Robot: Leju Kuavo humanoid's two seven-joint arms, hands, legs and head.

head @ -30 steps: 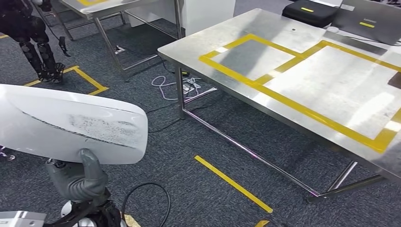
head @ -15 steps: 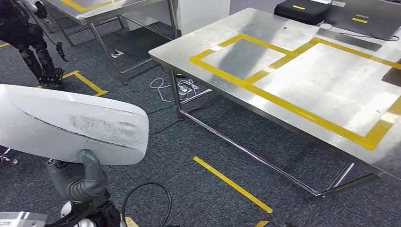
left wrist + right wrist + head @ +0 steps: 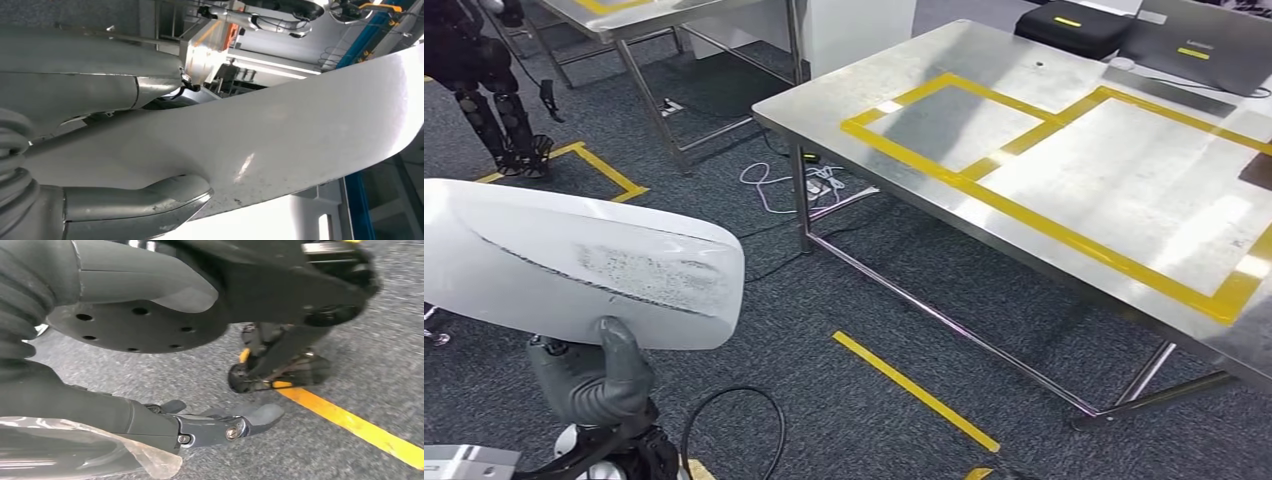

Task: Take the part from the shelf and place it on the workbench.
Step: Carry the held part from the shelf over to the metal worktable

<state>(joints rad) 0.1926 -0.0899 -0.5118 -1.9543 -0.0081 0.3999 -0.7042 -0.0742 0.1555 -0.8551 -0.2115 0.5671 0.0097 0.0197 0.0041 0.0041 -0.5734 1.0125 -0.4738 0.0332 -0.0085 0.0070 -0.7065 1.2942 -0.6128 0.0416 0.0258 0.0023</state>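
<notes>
The left hand [image 3: 594, 380] grips the white part [image 3: 574, 262] from below, with its thumb pressed on the near edge. The part is held in the air at the near left, above the grey carpet [image 3: 824, 400], well apart from the table [image 3: 1064, 150]. The steel table stands at the far right and carries yellow tape rectangles [image 3: 984, 165]. The right hand [image 3: 220, 425] hangs over the carpet, its fingers [image 3: 260, 415] stretched out and holding nothing.
</notes>
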